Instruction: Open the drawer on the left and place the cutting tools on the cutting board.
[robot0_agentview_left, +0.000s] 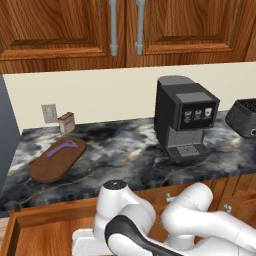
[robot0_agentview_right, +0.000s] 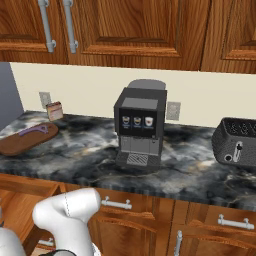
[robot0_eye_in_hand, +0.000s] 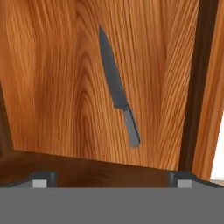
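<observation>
The drawer (robot0_agentview_left: 14, 227) stands pulled out below the counter's left end, and its wooden floor (robot0_eye_in_hand: 52, 87) lies under my hand. A grey knife (robot0_eye_in_hand: 116, 85), one of the cutting tools, lies flat on that floor with its handle toward the fingertips. My gripper (robot0_eye_in_hand: 112, 180) hovers above it, open, with nothing between the fingers and well apart from the knife. On the counter the dark-brown cutting board (robot0_agentview_left: 55, 164) (robot0_agentview_right: 22, 141) carries the purple tool (robot0_agentview_left: 62, 148) (robot0_agentview_right: 34, 131).
A black coffee machine (robot0_agentview_left: 182, 117) (robot0_agentview_right: 140, 122) stands mid-counter and a dark toaster (robot0_agentview_left: 243, 117) (robot0_agentview_right: 235, 140) to its right. A small tan box (robot0_agentview_left: 66, 123) (robot0_agentview_right: 54, 110) sits by the wall behind the board. Upper cabinets hang overhead.
</observation>
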